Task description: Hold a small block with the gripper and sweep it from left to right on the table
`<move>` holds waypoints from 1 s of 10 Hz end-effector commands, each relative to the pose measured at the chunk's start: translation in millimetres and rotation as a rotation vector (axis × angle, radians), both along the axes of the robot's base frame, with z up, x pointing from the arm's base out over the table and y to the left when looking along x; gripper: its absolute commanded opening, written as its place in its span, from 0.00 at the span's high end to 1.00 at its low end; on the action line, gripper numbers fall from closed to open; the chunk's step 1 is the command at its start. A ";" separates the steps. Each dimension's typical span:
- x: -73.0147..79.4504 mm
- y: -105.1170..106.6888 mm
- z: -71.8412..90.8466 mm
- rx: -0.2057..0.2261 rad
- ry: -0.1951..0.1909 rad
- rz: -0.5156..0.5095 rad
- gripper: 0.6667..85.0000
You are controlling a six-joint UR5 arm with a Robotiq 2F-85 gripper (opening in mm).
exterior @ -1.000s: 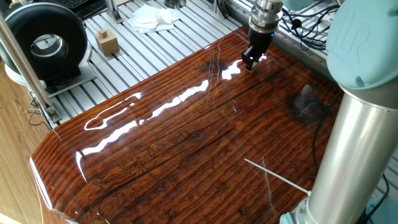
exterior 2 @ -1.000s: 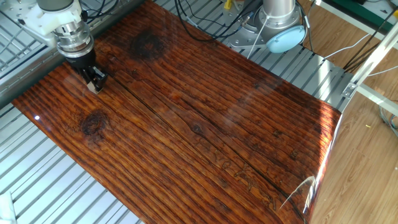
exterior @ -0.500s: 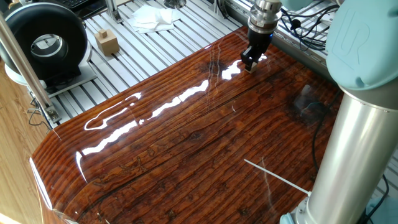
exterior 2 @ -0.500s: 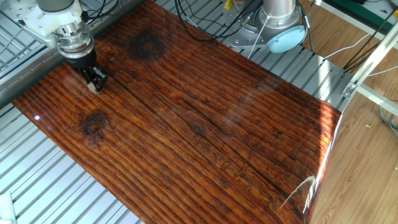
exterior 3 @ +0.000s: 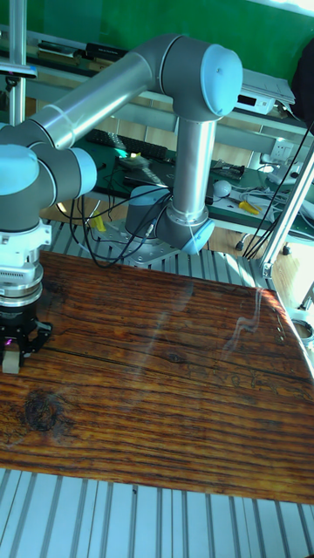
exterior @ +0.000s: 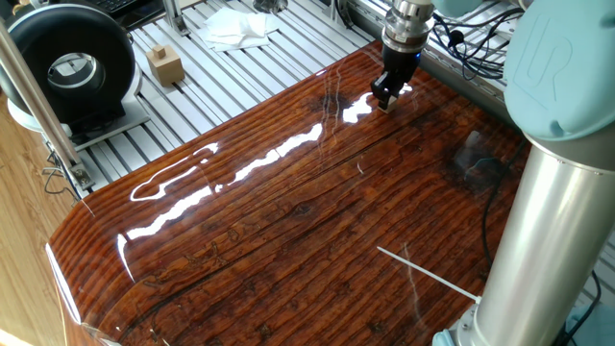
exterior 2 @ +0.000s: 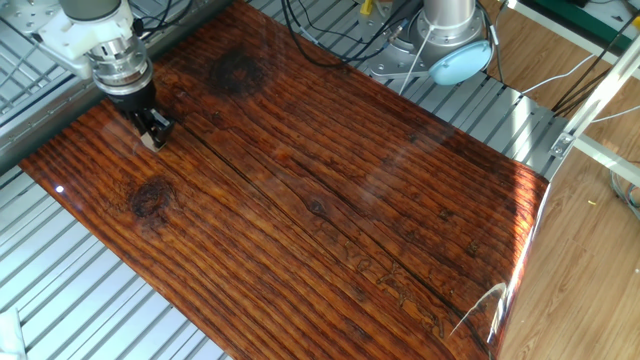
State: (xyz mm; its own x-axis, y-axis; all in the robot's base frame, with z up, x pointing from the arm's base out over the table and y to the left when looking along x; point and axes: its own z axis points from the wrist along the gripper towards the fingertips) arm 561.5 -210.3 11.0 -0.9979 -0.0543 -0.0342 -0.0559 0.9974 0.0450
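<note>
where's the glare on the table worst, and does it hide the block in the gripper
One fixed view: white glare streaks cross the table, one patch right beside the gripper, so the small block barely reads. The other fixed view: only a warm glow at the right corner; the block shows pale at the fingertips. Tall fixed view: faint reflections, block visible.

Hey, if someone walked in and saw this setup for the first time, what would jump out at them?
First the table, a glossy reddish-brown board with dark striped grain filling most of each view. Next the gripper, down near one far corner of the board with the small block pinched between its fingers. Off the board, a larger tan wooden block sits on the ribbed aluminium frame.
</note>
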 end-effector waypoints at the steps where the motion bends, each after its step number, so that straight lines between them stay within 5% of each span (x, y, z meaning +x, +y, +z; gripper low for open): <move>1: 1.1 3.4 1.3 0.013 -0.002 -0.012 1.00; 10: 1.5 10.8 2.0 0.028 0.003 -0.023 1.00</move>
